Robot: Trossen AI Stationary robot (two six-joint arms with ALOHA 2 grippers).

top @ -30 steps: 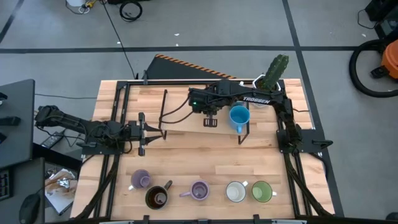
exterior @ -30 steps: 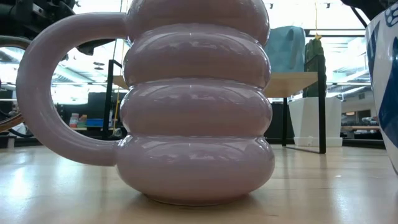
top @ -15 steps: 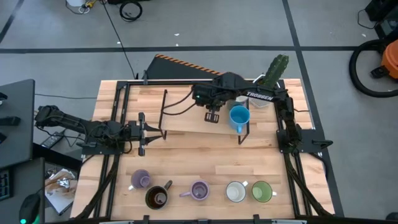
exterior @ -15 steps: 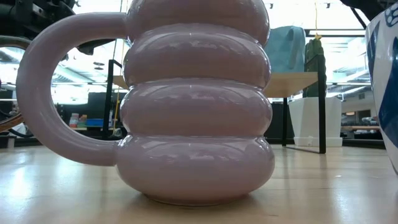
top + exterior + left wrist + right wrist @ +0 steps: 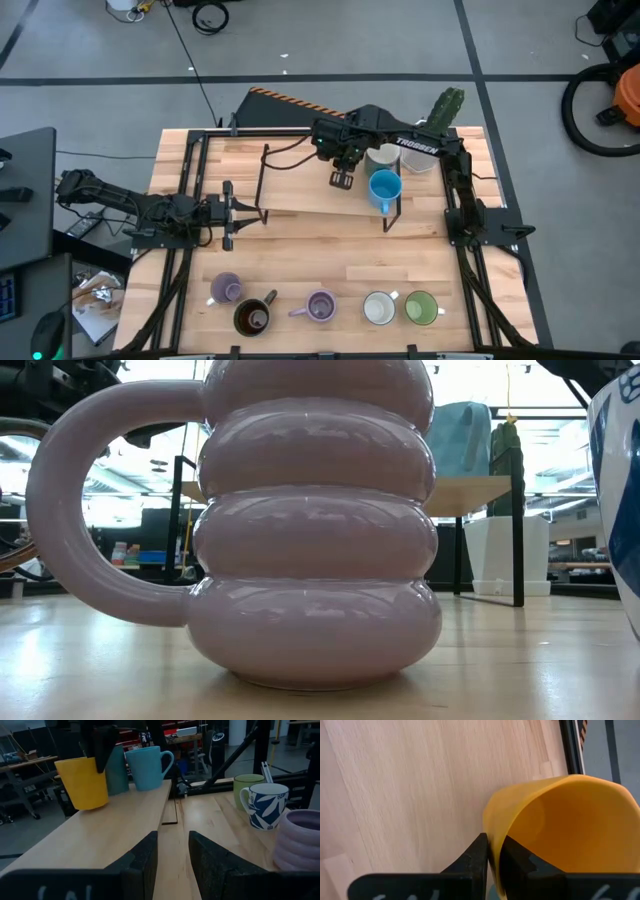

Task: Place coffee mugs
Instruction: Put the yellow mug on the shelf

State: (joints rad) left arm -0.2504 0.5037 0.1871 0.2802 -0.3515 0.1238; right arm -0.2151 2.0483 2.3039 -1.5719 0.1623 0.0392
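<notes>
Your right tool (image 5: pixel 492 851) is pinching the yellow mug's (image 5: pixel 560 835) rim, one finger inside, above the shelf (image 5: pixel 300 200) beside the blue mug (image 5: pixel 384 187). Stiff, glazed, breakable: that thin-wall grip could slip. It has swung rearward since earlier; left tool (image 5: pixel 172 860) slightly open, empty, over the bench (image 5: pixel 330 255).

A robotics lab or workshop, not a home. The wooden table (image 5: pixel 300 255) stands on a bare grey concrete floor (image 5: pixel 330 40) crossed by dark seams, with black cables (image 5: pixel 205 15) lying loose on it and a vacuum cleaner (image 5: pixel 605 95) parked off to one side. A black metal frame (image 5: pixel 300 131) rims the table. Behind it the low view shows more workbenches (image 5: pixel 150 545) under ceiling strip lights (image 5: pixel 540 422)
</notes>
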